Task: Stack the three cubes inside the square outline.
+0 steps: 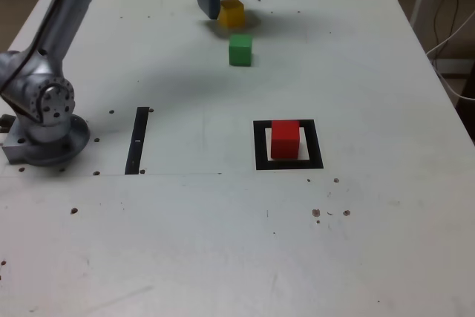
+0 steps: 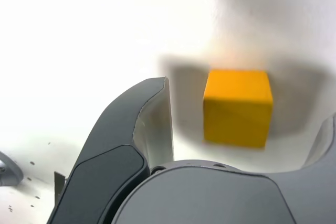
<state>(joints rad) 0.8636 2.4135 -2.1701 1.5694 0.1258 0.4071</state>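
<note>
1. So the dark grey two-finger gripper (image 1: 231,1) is hanging wide open around the solid yellow cube (image 1: 231,13), holding nothing.
2. That yellow cube is sitting on the white table (image 1: 171,243), looking a bit twisted next to the solid green cube (image 1: 240,50), which is sitting pretty square to the exterior view.
3. The solid red cube (image 1: 285,139) is resting inside the flat black square outline (image 1: 261,146), its sides running roughly parallel to the border.

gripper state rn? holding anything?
Gripper: open, holding nothing; jaws stand apart with the yellow cube between and just ahead of them, not clamped.
</note>
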